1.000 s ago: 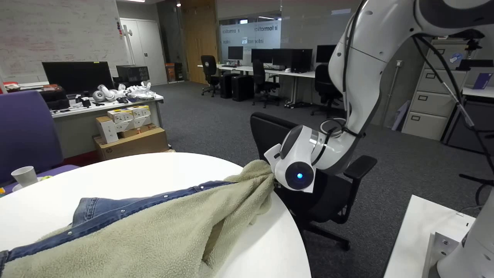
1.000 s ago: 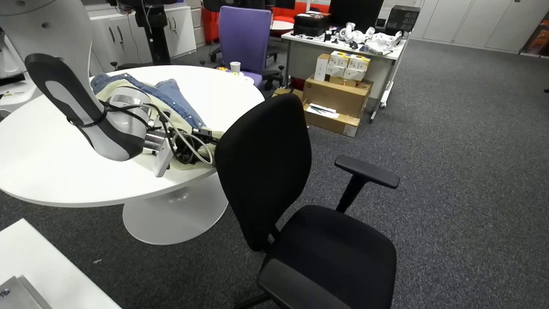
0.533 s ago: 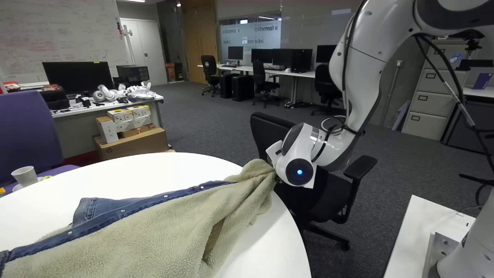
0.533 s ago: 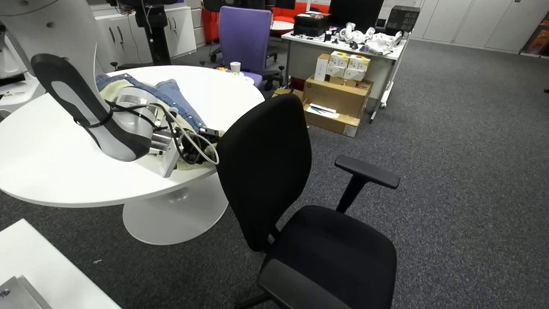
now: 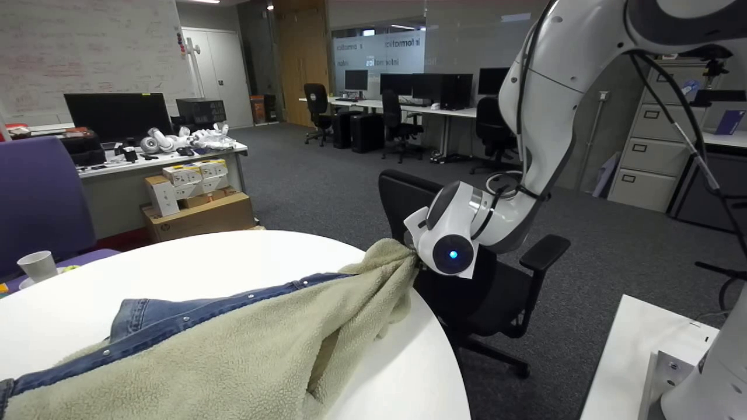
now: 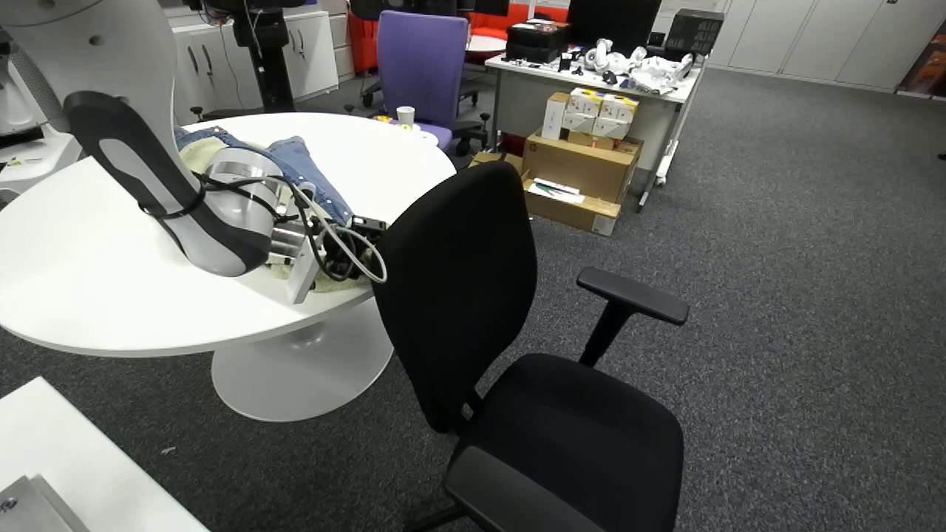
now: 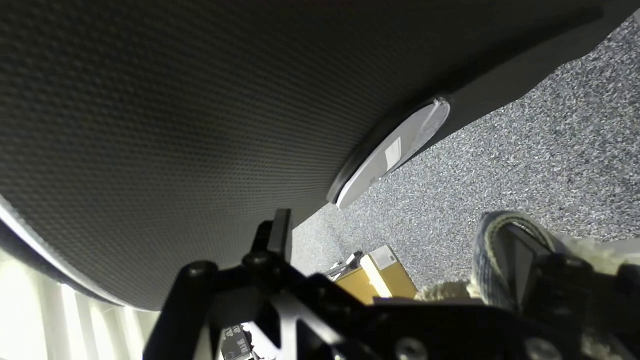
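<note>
A denim jacket with cream fleece lining (image 5: 257,344) lies across the round white table, its fleece side up. One end of it is drawn up to the wrist of the arm at the table edge. In the wrist view my gripper (image 7: 400,245) stands open, its fingers far apart. A hem or cuff of the denim (image 7: 492,265) loops round the right-hand finger; nothing is pinched between the two. The left-hand fingertip (image 7: 281,235) is close to a black chair back (image 7: 200,125); whether they touch I cannot tell. In both exterior views the fingertips are hidden.
The black office chair (image 6: 458,295) stands against the edge of the round table (image 6: 133,318). A purple chair (image 6: 421,66) with a white cup (image 6: 405,116) is beyond. Cardboard boxes (image 6: 576,177) sit under a desk. The robot's base is on a white table (image 5: 636,344).
The wrist has risen slightly and shifted towards the black chair back. The jacket's drawn-up end has lifted a little with it, while the rest of the jacket lies as before.
</note>
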Motion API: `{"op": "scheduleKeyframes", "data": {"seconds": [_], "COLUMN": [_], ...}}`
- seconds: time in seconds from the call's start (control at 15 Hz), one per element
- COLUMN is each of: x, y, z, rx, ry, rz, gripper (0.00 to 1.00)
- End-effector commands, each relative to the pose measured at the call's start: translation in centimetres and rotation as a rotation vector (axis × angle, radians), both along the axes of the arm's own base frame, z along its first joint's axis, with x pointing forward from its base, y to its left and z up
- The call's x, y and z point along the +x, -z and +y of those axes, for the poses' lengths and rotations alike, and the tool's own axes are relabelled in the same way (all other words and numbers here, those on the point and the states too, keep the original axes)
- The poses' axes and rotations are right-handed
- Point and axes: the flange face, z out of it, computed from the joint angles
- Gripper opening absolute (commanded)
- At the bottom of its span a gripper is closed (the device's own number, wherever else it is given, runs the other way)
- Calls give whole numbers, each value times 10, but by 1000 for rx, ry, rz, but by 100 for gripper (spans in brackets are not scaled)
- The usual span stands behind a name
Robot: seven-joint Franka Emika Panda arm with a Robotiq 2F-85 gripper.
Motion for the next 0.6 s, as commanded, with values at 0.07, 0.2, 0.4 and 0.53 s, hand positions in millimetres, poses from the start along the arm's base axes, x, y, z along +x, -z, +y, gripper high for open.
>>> {"op": "scheduleKeyframes", "data": {"seconds": [0.07, 0.2, 0.4, 0.53], "x": [7, 8, 10, 12], "y": [-13, -16, -21, -27], "z": [-6, -3, 5, 11], "rx": [-42, -47, -53, -56], "ry": [0, -7, -22, -28], "rz": [-65, -73, -87, -101], "gripper": [72, 58, 35, 19]}}
